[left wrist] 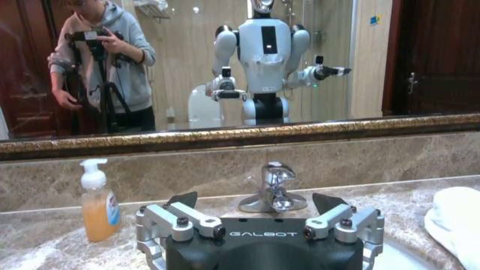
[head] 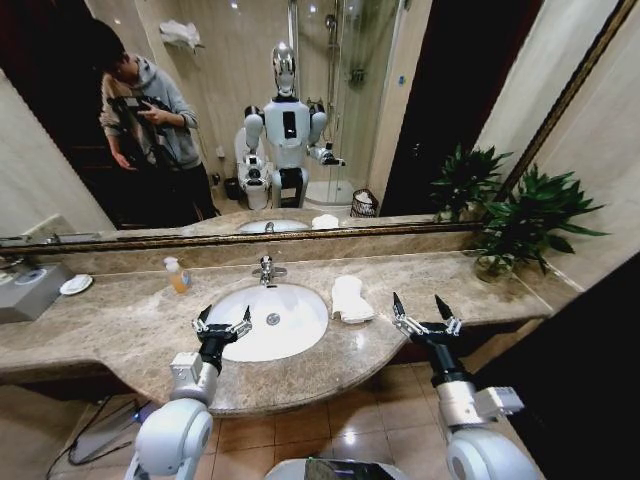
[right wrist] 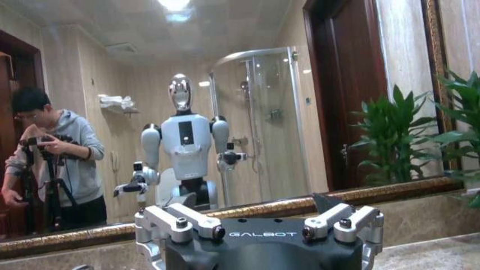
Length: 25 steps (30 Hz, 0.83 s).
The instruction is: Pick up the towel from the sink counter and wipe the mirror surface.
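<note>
The white towel (head: 351, 298) lies folded on the sink counter (head: 120, 325), just right of the white basin (head: 268, 320); its edge shows in the left wrist view as the towel (left wrist: 456, 222). My left gripper (head: 222, 319) hovers open over the basin's left rim, facing the chrome tap (left wrist: 273, 188). My right gripper (head: 425, 309) stands open over the counter's front edge, right of the towel and apart from it. The wide mirror (head: 300, 110) with its bronze frame covers the wall behind and reflects me, also seen as the mirror (right wrist: 248, 112).
A soap pump bottle (head: 177, 276) stands left of the tap. A tissue box (head: 28, 290) and a small white dish (head: 76, 284) sit at the counter's far left. A potted plant (head: 525, 220) occupies the right corner. A person with a camera is reflected in the mirror.
</note>
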### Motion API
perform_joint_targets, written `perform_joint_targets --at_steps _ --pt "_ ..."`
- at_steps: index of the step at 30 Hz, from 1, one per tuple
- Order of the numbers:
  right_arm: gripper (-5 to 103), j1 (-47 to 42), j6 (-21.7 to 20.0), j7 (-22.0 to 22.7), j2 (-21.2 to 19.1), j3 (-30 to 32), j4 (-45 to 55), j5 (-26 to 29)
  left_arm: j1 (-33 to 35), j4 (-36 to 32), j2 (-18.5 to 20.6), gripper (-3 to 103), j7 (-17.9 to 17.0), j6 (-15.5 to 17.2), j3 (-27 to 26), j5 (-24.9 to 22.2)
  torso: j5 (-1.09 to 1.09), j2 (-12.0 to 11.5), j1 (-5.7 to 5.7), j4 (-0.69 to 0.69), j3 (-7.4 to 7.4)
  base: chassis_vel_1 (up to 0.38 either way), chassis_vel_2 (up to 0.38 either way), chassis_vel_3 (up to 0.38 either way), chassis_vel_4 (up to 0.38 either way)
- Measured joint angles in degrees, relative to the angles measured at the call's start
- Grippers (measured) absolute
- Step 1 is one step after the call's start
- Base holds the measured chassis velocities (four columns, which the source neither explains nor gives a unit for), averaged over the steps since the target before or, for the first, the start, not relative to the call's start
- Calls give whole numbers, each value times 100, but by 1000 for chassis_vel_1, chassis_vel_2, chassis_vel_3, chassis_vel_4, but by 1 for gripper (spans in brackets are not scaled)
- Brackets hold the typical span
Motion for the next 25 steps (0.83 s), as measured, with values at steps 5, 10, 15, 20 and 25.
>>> perform_joint_targets --at_steps 5,10,15,20,25 --pt "100 0 0 0 0 0 0 0 0 0 0 100 0 0 0 0 0 0 0 0 0 0 0 0 0" --pt "100 0 0 0 0 0 0 0 0 0 0 100 0 0 0 0 0 0 0 0 0 0 0 0 0" --pt "100 0 0 0 0 0 0 0 0 0 0 100 0 0 0 0 0 0 0 0 0 0 0 0 0" --pt "100 0 0 0 0 0 0 0 0 0 0 100 0 0 0 0 0 0 0 0 0 0 0 0 0" --pt "100 0 0 0 0 0 0 0 0 0 0 100 0 0 0 0 0 0 0 0 0 0 0 0 0"
